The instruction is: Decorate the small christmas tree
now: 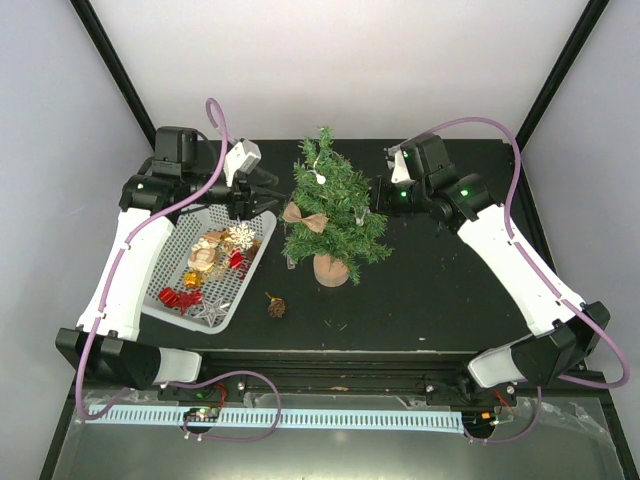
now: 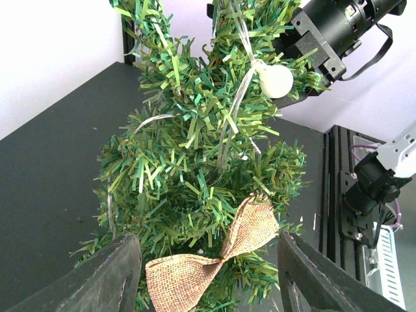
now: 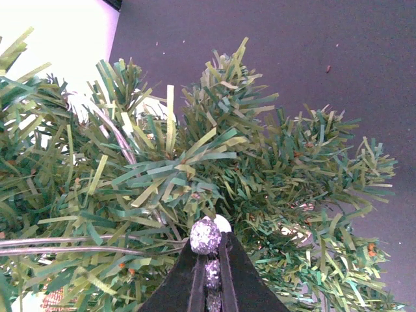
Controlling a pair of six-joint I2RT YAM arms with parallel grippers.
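The small christmas tree (image 1: 332,212) stands mid-table on its tan round base (image 1: 331,270). A burlap bow (image 1: 305,219) hangs on its left side, and a white ball (image 1: 320,178) on a clear string hangs near the top. My left gripper (image 2: 208,276) is open, its fingers either side of the burlap bow (image 2: 214,257) without touching it; the white ball (image 2: 275,80) hangs above. My right gripper (image 3: 212,257) is shut on a silver glitter bead ornament (image 3: 207,236), pressed into the tree's right branches (image 3: 214,162). In the top view it (image 1: 372,196) meets the tree's right side.
A grey perforated basket (image 1: 176,248) at the left holds several ornaments: red bows, a white snowflake, a silver star, gold pieces. A small pine cone (image 1: 276,306) lies on the black table in front of the tree. White walls close the back and sides.
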